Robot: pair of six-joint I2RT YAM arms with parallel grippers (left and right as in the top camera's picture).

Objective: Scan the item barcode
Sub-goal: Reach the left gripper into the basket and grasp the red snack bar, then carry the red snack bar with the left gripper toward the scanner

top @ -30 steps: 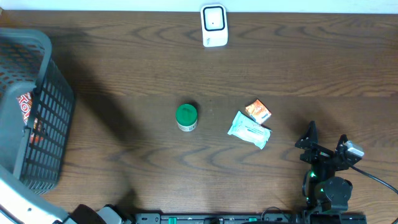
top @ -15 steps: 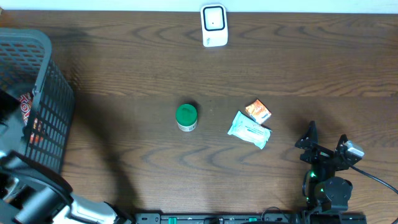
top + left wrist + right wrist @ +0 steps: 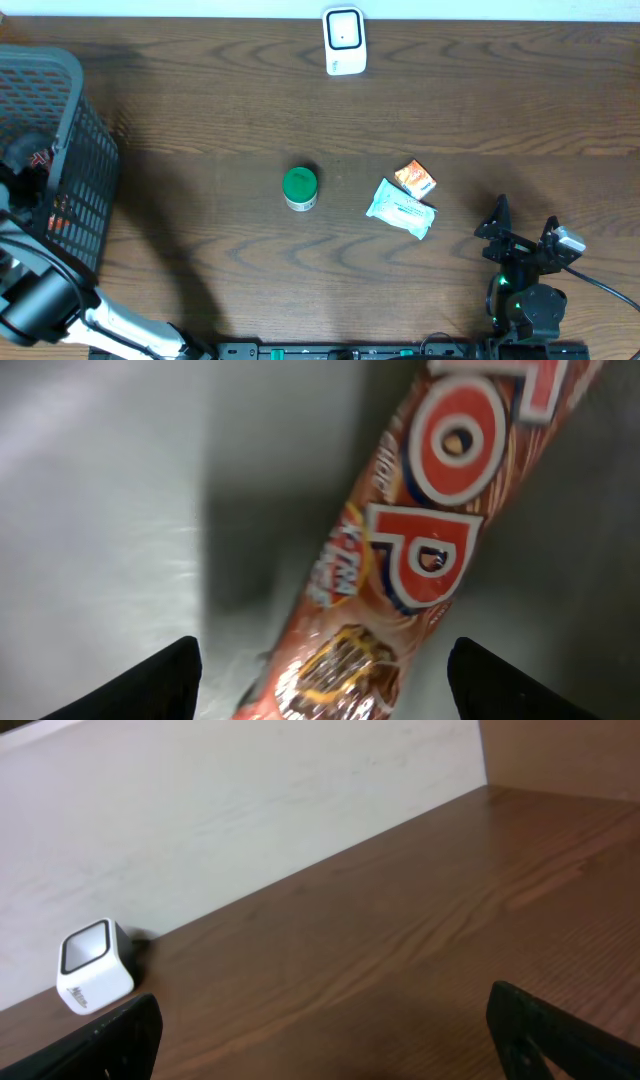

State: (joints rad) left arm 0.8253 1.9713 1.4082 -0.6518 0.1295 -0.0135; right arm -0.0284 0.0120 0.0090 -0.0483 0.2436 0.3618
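Observation:
A red snack packet with big "TOP" lettering lies on the grey floor of the basket. My left gripper hangs just above it, open, with one black fingertip on each side of the packet's lower end and not touching it. In the overhead view the left gripper reaches down inside the basket at the far left. The white barcode scanner stands at the table's far edge, also visible in the right wrist view. My right gripper rests open at the front right, empty.
A green-lidded jar stands mid-table. A pale mint packet and a small orange box lie to its right. The basket's tall mesh walls surround the left gripper. A pale wall runs behind the scanner.
The left arm has come down from high above the basket and reached into it. Its jaws have widened slightly. The right arm has not moved.

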